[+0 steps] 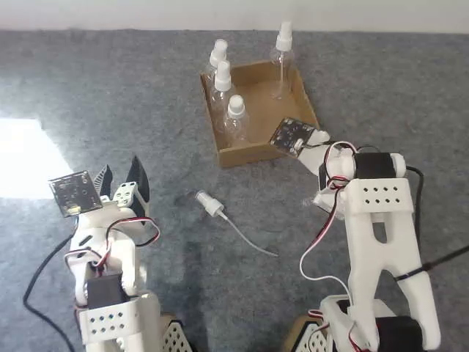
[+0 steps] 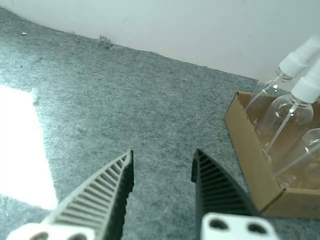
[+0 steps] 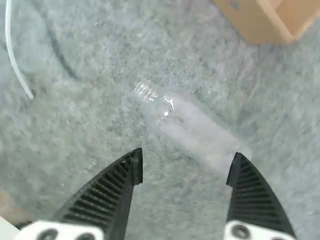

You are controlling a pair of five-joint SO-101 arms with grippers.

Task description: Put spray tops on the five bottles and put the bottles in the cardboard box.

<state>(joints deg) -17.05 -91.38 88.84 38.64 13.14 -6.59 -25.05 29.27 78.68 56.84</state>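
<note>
A cardboard box [image 1: 253,156] sits at the back middle of the grey carpet and holds several clear bottles [image 1: 235,121] with white spray tops. A loose spray top [image 1: 209,203] with its long tube lies on the carpet in front of the box. In the right wrist view a clear bottle [image 3: 190,127] without a top lies on its side, just beyond my right gripper [image 3: 187,156], whose fingers stand open on either side of it. My left gripper [image 1: 121,165] is open and empty at the front left, pointing toward the bare carpet left of the box [image 2: 250,155].
The tube end [image 3: 12,50] of the loose spray top and a corner of the box [image 3: 255,20] lie near the right gripper. A bright patch of light [image 1: 22,158] falls on the carpet at the left. A white wall [image 2: 200,25] bounds the far side.
</note>
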